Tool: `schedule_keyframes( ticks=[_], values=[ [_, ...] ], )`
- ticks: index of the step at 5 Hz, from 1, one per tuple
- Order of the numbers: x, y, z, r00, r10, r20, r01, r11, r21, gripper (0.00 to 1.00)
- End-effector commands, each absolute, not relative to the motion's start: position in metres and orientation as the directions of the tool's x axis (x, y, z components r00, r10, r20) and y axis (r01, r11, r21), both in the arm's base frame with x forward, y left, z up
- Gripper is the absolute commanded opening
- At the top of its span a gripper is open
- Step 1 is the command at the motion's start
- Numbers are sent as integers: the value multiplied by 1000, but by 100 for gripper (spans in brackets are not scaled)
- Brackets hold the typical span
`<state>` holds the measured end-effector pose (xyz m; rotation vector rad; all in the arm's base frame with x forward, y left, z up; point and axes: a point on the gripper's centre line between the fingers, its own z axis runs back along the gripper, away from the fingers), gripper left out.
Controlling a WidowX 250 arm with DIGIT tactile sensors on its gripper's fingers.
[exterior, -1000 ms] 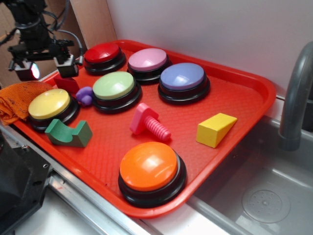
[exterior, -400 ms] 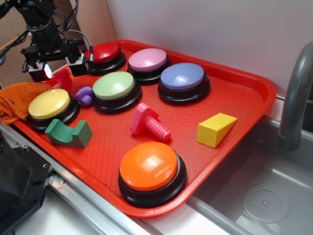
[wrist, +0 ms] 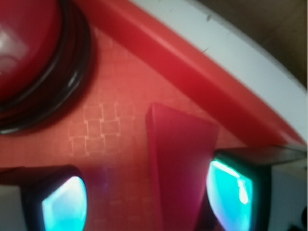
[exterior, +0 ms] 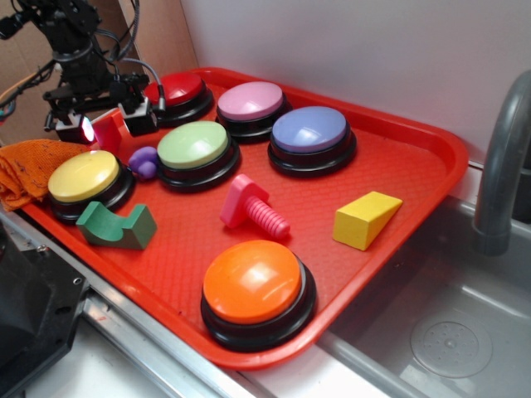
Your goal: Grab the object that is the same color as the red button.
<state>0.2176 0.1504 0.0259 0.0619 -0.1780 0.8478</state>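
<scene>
The end effector (exterior: 108, 124) straddles the red wedge (wrist: 178, 163), open, one finger (wrist: 231, 192) touching it. The wedge sits beside the red button (exterior: 181, 89), so its colour match is plain.

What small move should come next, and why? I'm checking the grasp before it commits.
Probably close the hand. In the wrist view the red wedge sits between the open fingers, touching or nearly touching one and clear of the other; it lies on the tray beside the red button.
</scene>
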Motion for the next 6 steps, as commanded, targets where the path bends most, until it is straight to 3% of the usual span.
schedule_keyframes(
  ticks=[1, 3, 4, 5, 6],
  values=[
    [216, 159, 23, 638, 732, 239, -751, 660, -15, 1],
    [217, 160, 27, 711, 658, 246, -678, 735, -6, 0],
    [216, 157, 46, 766, 587, 262, -611, 791, 13, 0],
    [211, 151, 81, 840, 494, 223, -505, 863, -10, 0],
    [208, 139, 113, 844, 485, 227, -498, 867, -1, 0]
  ],
)
